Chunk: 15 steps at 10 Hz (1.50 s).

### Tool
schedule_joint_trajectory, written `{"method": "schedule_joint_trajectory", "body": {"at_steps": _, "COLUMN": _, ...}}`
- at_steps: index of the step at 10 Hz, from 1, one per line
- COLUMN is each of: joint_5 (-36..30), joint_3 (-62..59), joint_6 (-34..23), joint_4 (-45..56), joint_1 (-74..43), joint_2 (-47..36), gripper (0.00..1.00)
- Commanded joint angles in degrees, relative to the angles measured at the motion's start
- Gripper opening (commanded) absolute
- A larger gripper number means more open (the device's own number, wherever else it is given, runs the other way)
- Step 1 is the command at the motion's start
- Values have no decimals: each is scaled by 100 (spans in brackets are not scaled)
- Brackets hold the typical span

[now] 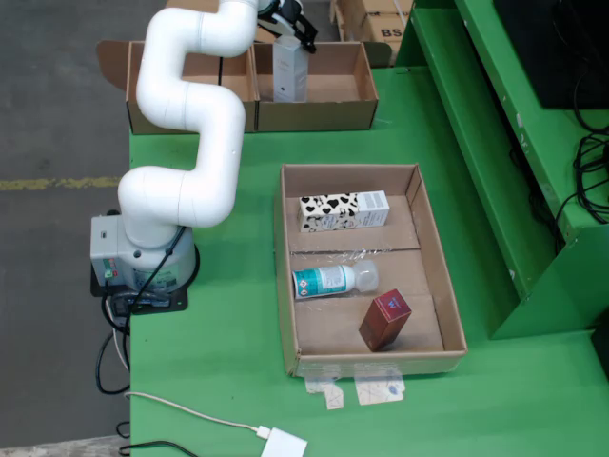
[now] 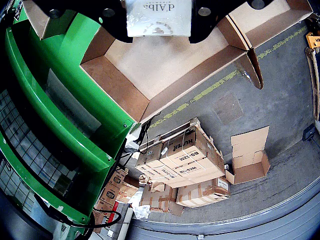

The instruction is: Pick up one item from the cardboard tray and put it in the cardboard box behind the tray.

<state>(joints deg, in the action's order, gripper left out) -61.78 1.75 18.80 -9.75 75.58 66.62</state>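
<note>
My gripper [image 1: 291, 38] is shut on a tall white carton [image 1: 290, 74] and holds it upright over the right compartment of the cardboard box [image 1: 324, 114] at the back of the table. In the wrist view the white carton [image 2: 158, 17] sits between the black jaws, above the box floor [image 2: 165, 60]. The cardboard tray [image 1: 285, 286] in front holds a cow-patterned carton [image 1: 343, 209], a white bottle with a green label [image 1: 328, 280] lying on its side, and a dark red box [image 1: 384, 320].
A green shelf frame [image 1: 495, 162] runs along the right of the table. The arm's base [image 1: 143, 262] stands at the table's left edge. A white cable and adapter [image 1: 284, 444] lie at the front. Stacked cardboard boxes [image 2: 185, 160] stand on the floor beyond the table.
</note>
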Motion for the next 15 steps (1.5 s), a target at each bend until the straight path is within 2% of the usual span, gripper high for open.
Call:
{"method": "schedule_joint_trajectory", "body": {"at_steps": 1, "joint_5": 49, "joint_3": -175, "joint_6": -33, "joint_4": -74, "joint_1": -35, "joint_2": -164, "gripper": 50}}
{"method": "schedule_joint_trajectory", "body": {"at_steps": 6, "joint_5": 49, "joint_3": -175, "joint_6": -33, "joint_4": -74, "joint_1": -35, "joint_2": -165, "gripper": 100}}
{"method": "schedule_joint_trajectory", "body": {"at_steps": 15, "joint_5": 49, "joint_3": -175, "joint_6": -33, "joint_4": -74, "joint_1": -35, "joint_2": -164, "gripper": 100}}
